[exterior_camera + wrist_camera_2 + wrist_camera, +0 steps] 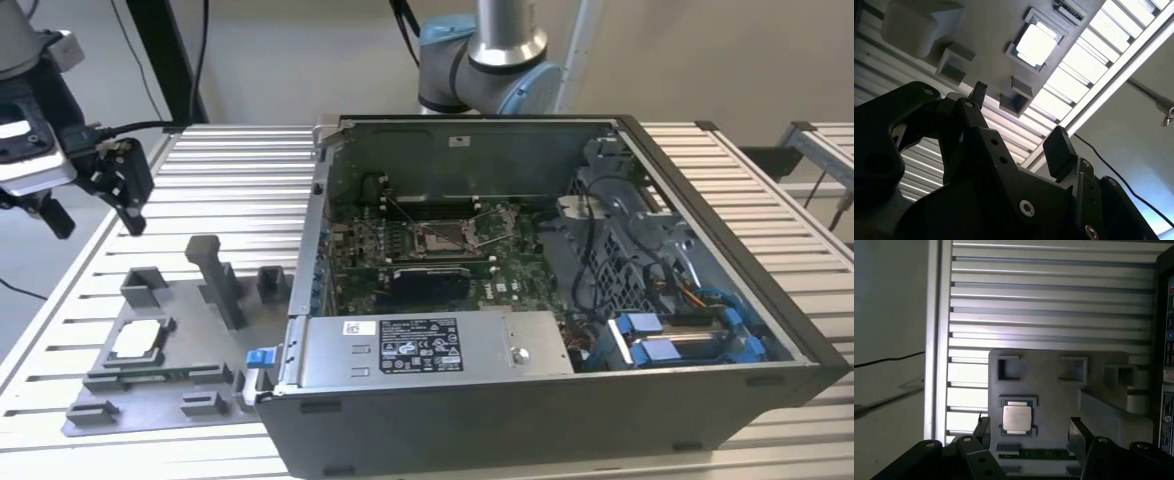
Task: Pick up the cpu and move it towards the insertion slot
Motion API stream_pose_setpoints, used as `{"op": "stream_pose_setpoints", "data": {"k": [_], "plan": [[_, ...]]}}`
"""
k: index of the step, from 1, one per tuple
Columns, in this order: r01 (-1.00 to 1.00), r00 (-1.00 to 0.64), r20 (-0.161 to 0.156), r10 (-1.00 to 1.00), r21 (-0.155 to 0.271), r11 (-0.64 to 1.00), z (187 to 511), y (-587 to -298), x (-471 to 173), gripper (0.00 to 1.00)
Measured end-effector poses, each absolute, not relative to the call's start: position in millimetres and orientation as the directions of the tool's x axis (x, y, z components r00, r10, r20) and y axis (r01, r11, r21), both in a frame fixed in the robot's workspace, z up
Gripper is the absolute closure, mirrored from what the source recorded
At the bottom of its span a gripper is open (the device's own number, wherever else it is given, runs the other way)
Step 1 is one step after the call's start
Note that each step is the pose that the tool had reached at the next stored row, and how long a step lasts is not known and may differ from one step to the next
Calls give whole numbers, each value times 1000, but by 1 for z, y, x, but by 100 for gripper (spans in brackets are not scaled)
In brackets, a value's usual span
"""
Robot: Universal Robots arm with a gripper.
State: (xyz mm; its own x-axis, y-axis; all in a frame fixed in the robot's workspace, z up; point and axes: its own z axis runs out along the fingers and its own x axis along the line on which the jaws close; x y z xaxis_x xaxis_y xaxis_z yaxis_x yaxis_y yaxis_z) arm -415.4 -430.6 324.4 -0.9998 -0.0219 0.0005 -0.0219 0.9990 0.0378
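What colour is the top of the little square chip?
Silvery white. The cpu shows best in the first wrist view.

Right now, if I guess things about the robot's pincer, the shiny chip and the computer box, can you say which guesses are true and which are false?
1. The pincer is holding the cpu. False: the pincer is open and empty, up above the table.
2. The cpu lies in the grey fixture, shiny side up. True.
3. The insertion slot is inside the open computer case. True.
4. The cpu already sits in the insertion slot. False: it is outside the case, on the fixture at the exterior view's left.
5. The fixture stands on top of the computer case. False: it rests on the table beside the case.
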Motion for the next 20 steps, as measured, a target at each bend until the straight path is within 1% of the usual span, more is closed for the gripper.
{"op": "stream_pose_setpoints", "data": {"k": [20], "plan": [[-22,-1000,0,-22,38,999,310,-431,-415,0]]}}
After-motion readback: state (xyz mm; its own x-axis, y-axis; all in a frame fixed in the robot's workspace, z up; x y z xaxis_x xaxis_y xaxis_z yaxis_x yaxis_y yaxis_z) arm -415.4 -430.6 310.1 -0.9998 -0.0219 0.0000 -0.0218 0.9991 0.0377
